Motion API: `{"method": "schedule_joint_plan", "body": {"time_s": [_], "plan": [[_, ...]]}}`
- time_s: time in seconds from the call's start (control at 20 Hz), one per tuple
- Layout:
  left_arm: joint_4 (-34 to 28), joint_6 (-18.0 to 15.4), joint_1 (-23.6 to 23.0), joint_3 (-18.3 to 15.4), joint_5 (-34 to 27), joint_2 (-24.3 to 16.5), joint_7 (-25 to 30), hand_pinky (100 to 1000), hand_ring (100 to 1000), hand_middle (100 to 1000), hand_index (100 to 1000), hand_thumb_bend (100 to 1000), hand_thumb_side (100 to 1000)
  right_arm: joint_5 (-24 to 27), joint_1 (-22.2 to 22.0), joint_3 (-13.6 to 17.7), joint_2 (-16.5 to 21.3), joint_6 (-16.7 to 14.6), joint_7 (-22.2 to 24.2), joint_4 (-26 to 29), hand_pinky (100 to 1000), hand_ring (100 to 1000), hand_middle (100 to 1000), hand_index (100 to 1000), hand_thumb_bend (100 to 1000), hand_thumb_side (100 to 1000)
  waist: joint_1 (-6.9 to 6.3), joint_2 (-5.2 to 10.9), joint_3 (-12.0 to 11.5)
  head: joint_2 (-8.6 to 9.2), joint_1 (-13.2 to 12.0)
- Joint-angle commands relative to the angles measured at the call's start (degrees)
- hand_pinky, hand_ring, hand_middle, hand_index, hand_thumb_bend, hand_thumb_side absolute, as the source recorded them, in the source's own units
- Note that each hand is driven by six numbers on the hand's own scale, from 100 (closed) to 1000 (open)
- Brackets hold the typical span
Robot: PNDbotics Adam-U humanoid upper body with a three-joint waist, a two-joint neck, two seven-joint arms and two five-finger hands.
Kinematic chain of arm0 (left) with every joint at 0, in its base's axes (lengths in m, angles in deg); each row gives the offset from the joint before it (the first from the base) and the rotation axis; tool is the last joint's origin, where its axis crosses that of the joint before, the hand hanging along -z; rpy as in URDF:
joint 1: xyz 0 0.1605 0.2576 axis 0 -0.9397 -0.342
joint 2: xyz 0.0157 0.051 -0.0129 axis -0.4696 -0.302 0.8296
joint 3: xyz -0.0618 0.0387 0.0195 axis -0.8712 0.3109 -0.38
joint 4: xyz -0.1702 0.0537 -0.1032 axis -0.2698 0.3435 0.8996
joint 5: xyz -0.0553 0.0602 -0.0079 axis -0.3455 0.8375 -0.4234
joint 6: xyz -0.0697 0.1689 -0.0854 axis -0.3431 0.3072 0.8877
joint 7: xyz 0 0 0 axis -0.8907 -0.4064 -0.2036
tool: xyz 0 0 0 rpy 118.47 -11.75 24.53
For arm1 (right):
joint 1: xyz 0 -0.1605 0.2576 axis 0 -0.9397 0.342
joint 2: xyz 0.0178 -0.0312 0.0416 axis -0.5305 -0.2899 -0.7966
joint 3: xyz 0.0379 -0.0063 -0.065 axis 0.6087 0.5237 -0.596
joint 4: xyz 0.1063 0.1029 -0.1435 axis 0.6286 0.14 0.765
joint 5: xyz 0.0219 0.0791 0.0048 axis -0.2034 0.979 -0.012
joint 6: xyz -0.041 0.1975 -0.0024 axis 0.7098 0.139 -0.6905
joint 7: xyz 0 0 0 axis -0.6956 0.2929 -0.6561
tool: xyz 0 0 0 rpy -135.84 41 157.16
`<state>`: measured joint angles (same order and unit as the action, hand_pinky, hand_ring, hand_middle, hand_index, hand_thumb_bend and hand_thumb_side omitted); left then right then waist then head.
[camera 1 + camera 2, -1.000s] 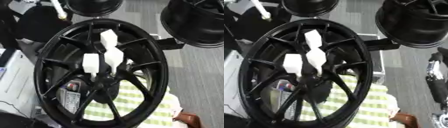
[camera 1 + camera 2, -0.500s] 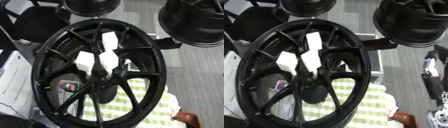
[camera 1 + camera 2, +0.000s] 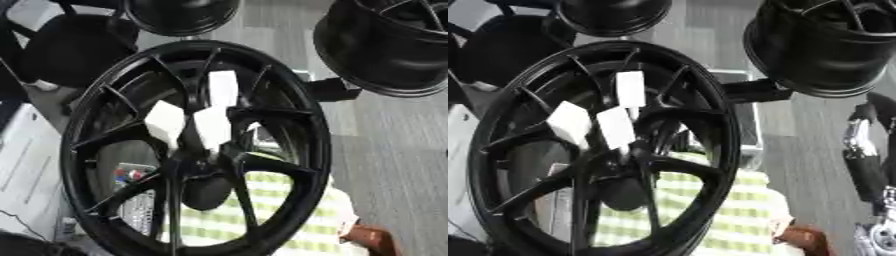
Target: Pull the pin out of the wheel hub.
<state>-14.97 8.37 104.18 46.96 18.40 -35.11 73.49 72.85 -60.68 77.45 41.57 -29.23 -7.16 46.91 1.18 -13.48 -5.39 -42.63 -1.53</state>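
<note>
1. Large black multi-spoke alloy wheel (image 3: 289, 150): fills the middle of both views, lying flat with its face up. Its spokes meet at the black wheel hub (image 3: 198, 162), just below the view's centre.
2. Second black wheel rim (image 3: 833, 50): upper right, beyond the first, its open barrel turned my way.
3. Third black wheel (image 3: 182, 15): top edge, only the lower part showing.
4. Black chair (image 3: 74, 52): upper left, behind the large wheel's rim.
5. Green-and-white checked cloth (image 3: 728, 220): under the large wheel, seen through the lower spokes and to their right.
6. White flat surface (image 3: 31, 160): left edge, beside the wheel.
7. My right hand (image 3: 863, 162): black with silver parts, at the right edge of the right eye view only, well apart from the large wheel. I cannot tell how its fingers are set. My left hand shows nowhere.
8. Three white rectangular pieces (image 3: 213, 126): on the spokes just above the hub, fanned outward, with the middle one's lower end nearest the hub. I cannot tell which is the pin; none is in my hand.
9. Small red, blue and white object (image 3: 129, 175): seen through the spokes left of the hub.
10. Brown object (image 3: 372, 239): lower right, at the cloth's edge.
</note>
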Motion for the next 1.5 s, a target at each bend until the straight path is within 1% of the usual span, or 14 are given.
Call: {"method": "schedule_joint_plan", "body": {"time_s": [0.05,0.15,0.2,0.45,0.6,0.65,0.7,0.75,0.8,0.95,1.35,1.4,1.45,1.5], "plan": [[0.35,-1.08,0.15,-0.03,1.41,-2.14,2.85,851,818,800,862,100,502,-0.13,0.38,0.44,0.93,-0.02,-0.09,1.02,911,810,613,773,100,648,-0.31,0.73,0.02,0.72,0.06],[0.51,-1.65,0.08,-0.04,3.32,-2.02,3.82,913,875,860,906,100,680,-0.09,0.44,0.43,0.99,-0.08,-0.01,1.02,911,810,613,772,100,648,-0.3,0.76,0.09,0.8,0.06],[0.59,-1.89,0.1,-0.1,4.08,-1.87,3.91,924,889,873,917,100,722,-0.07,0.43,0.45,0.99,-0.09,0.01,1.02,911,810,612,772,100,648,-0.27,0.77,0.12,0.84,0.12],[0.89,-2.54,0.27,-0.29,5.43,-1.35,3.22,923,888,875,925,100,710,-0.06,0.38,0.49,1.0,-0.09,-0.03,1.02,910,809,612,772,100,650,-0.2,0.79,0.14,0.71,0.24],[0.86,-2.69,0.25,-0.23,5.54,-1.29,3.08,921,887,874,924,100,665,-0.03,0.44,0.47,1.09,-0.13,0.0,1.02,910,809,612,772,100,650,-0.2,0.83,0.09,0.69,0.28],[0.84,-2.74,0.25,-0.22,5.57,-1.27,3.03,921,887,874,924,100,665,-0.03,0.43,0.47,1.11,-0.15,0.03,1.02,910,809,612,772,100,650,-0.19,0.85,0.08,0.67,0.29],[0.83,-2.79,0.23,-0.2,5.6,-1.25,3.04,921,887,873,921,100,555,-0.01,0.43,0.5,1.12,-0.15,0.03,1.02,910,809,612,772,100,650,-0.19,0.87,0.08,0.69,0.3],[0.83,-2.89,0.17,-0.12,5.72,-1.25,3.2,925,891,876,913,100,199,0.03,0.43,0.52,1.13,-0.14,0.01,1.02,910,809,612,772,100,650,-0.19,0.89,0.08,0.72,0.32],[0.83,-3.09,0.14,-0.05,6.0,-1.25,3.56,924,890,872,895,100,174,0.06,0.44,0.52,1.15,-0.15,0.01,1.02,910,809,612,772,100,650,-0.2,0.91,0.09,0.72,0.32],[0.78,-3.83,0.26,-0.22,6.6,-1.05,3.85,911,876,850,873,100,171,0.15,0.45,0.54,1.16,-0.16,0.03,1.02,910,809,612,772,100,650,-0.18,0.95,0.07,0.7,0.38],[0.49,-3.96,0.24,-0.35,5.23,-0.87,2.42,895,861,832,850,100,220,0.13,0.5,0.59,1.18,-0.15,0.04,1.02,910,809,611,772,100,651,-0.19,0.93,0.0,0.75,0.53],[0.47,-3.77,0.22,-0.44,4.83,-0.85,2.2,880,848,819,844,100,258,0.13,0.5,0.6,1.2,-0.17,0.03,1.02,909,809,611,772,100,651,-0.18,0.93,-0.01,0.78,0.57],[0.41,-3.38,0.29,-0.67,3.93,-0.73,1.71,865,831,805,834,100,452,0.13,0.48,0.62,1.21,-0.19,0.01,1.02,909,809,611,772,100,651,-0.15,0.95,-0.03,0.77,0.62],[0.15,-3.04,0.47,-1.0,2.26,-0.5,0.88,814,780,759,801,100,763,0.11,0.44,0.64,1.22,-0.21,-0.01,1.02,909,809,611,772,100,650,-0.11,0.99,-0.07,0.73,0.68]]}}
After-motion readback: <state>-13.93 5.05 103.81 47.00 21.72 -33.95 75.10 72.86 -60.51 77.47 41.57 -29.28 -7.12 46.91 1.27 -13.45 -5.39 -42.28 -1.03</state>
